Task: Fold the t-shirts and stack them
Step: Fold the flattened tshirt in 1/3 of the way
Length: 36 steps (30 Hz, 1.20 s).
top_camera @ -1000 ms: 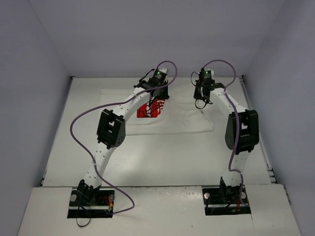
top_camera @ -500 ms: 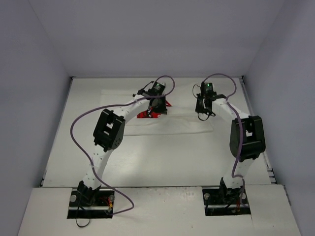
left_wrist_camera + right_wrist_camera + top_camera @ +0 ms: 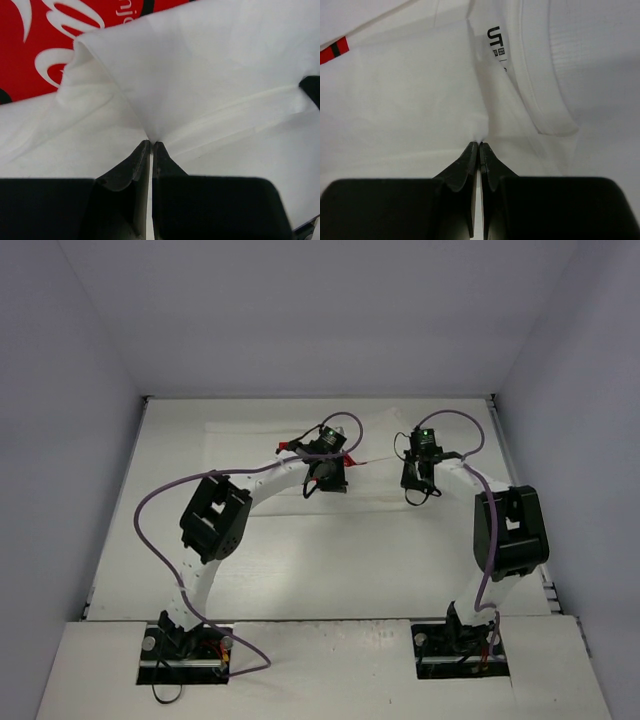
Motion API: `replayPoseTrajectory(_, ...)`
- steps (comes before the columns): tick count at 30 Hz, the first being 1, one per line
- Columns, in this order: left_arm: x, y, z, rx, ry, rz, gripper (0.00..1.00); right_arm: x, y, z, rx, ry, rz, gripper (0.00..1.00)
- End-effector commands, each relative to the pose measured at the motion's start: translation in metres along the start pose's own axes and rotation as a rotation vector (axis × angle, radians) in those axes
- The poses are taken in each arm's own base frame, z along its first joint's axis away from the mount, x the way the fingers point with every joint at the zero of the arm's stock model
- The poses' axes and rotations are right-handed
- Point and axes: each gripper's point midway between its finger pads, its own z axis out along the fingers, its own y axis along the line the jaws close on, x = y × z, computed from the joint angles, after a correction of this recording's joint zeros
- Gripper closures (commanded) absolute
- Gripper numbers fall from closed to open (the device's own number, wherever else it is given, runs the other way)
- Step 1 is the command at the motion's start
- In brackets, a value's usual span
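Fold no. 1 is judged approx. half made: the t-shirt (image 3: 225,65), lying far-centre on the table (image 3: 300,570), is pinched by its cloth in the clenched left gripper (image 3: 151,144) & right gripper (image 3: 479,145), w/ the lifted edge not yet laid down and further folds & stacking left.

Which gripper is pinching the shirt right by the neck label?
The right gripper: the collar and printed neck label lie just beyond its shut jaws. The left gripper pinches the t-shirt beside the red graphic instead.
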Motion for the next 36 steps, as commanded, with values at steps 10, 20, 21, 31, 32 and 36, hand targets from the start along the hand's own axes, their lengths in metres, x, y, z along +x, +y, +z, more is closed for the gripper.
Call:
replayPoseTrajectory(10,-0.004,0.005,-0.014,-0.05,-0.073,-0.051,1.0,0.003,-0.018,-0.015,0.066,-0.064,0.086,1.0)
replayPoseTrajectory(20,-0.016,0.006,-0.025,-0.065,-0.101,0.009,0.52,0.005,-0.027,-0.009,0.12,-0.061,0.057,0.81)
replayPoseTrajectory(21,-0.02,0.006,-0.033,-0.068,-0.114,0.015,0.46,-0.003,-0.024,-0.015,0.109,-0.085,0.05,0.74)
replayPoseTrajectory(31,-0.063,0.099,-0.145,-0.249,-0.24,0.016,0.39,-0.08,0.077,-0.078,-0.164,-0.279,-0.087,0.58)
replayPoseTrajectory(32,-0.063,0.109,-0.155,-0.259,-0.255,0.004,0.39,-0.079,0.088,-0.076,-0.188,-0.269,-0.109,0.63)
replayPoseTrajectory(36,-0.042,0.183,-0.16,-0.371,-0.204,-0.082,0.39,-0.062,0.123,-0.049,-0.233,-0.206,-0.165,0.77)
